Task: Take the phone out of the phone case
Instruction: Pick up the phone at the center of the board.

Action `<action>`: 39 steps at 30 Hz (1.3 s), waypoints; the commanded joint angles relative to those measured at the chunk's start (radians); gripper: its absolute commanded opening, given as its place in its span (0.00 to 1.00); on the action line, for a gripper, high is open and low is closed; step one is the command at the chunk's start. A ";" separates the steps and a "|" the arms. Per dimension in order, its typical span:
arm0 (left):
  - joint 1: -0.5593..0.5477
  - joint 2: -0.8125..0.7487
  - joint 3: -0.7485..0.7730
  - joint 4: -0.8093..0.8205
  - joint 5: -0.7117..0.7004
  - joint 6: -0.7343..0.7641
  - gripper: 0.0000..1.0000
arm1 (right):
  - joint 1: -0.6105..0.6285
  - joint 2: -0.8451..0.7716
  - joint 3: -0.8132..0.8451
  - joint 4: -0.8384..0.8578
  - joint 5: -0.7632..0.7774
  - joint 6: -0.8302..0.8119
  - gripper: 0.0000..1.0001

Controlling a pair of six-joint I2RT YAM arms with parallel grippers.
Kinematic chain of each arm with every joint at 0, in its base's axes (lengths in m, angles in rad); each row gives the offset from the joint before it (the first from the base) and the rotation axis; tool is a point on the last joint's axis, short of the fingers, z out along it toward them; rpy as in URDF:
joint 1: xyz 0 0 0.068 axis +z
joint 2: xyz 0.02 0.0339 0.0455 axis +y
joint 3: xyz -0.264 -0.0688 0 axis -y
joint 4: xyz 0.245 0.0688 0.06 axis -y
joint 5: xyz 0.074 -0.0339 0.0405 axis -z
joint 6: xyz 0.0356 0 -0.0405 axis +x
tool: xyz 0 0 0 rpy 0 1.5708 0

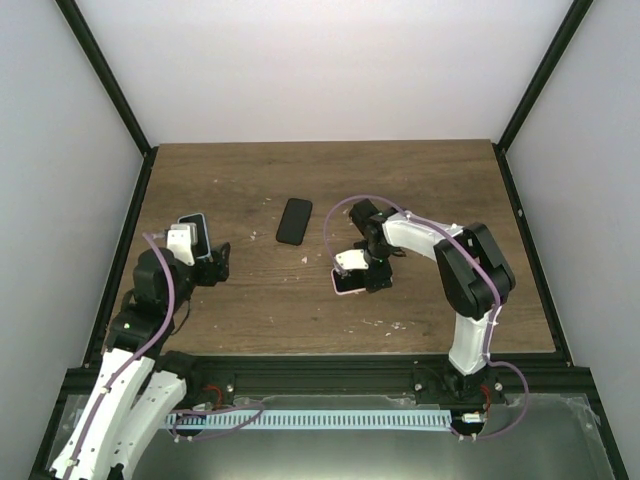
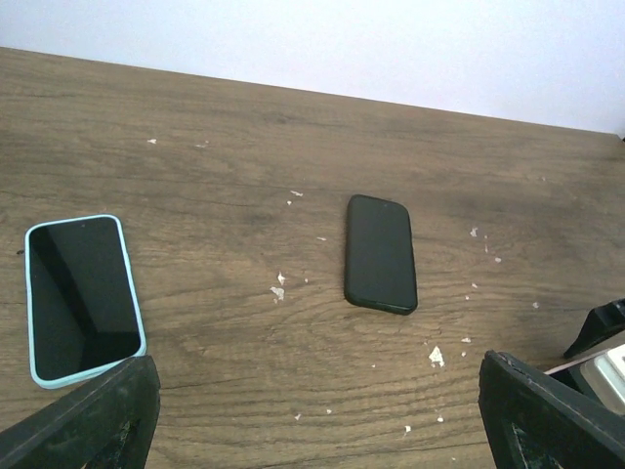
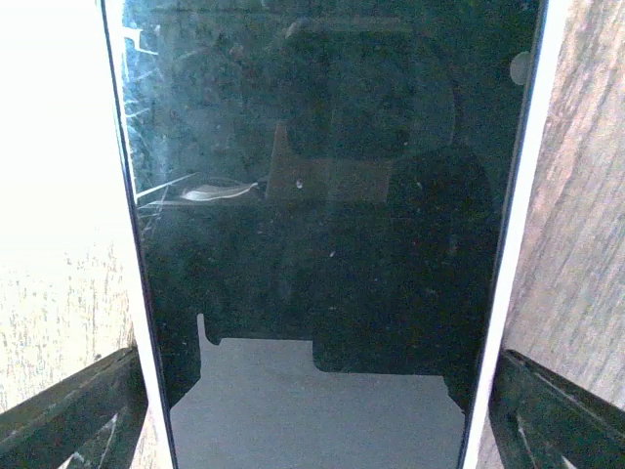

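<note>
A phone in a pale pink-white phone case (image 3: 322, 244) lies screen up and fills the right wrist view. My right gripper (image 3: 312, 401) straddles it, one dark finger (image 3: 73, 410) close beside each long edge, jaws wide. From above, this cased phone (image 1: 348, 285) lies on the table under my right gripper (image 1: 368, 274). My left gripper (image 2: 312, 415) is open over bare wood with nothing between its fingers. In the top view the left gripper (image 1: 212, 262) is at the table's left side.
A phone in a light blue case (image 2: 83, 298) lies left of my left gripper, partly behind that arm from above (image 1: 195, 233). A black phone (image 2: 381, 252) lies mid-table (image 1: 294, 221). White crumbs (image 2: 436, 356) dot the wooden table (image 1: 440, 180). Black frame posts edge the table.
</note>
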 commanded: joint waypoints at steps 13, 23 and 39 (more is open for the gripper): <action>0.001 0.043 0.002 0.028 -0.010 -0.027 0.79 | -0.005 -0.107 -0.079 0.037 -0.159 0.324 0.63; -0.003 0.119 -0.017 0.241 0.306 -0.342 0.67 | -0.004 -0.413 -0.094 0.271 -0.525 0.842 0.59; -0.495 0.490 0.034 0.528 0.053 -0.458 0.70 | -0.001 -0.506 -0.319 0.596 -0.592 1.140 0.60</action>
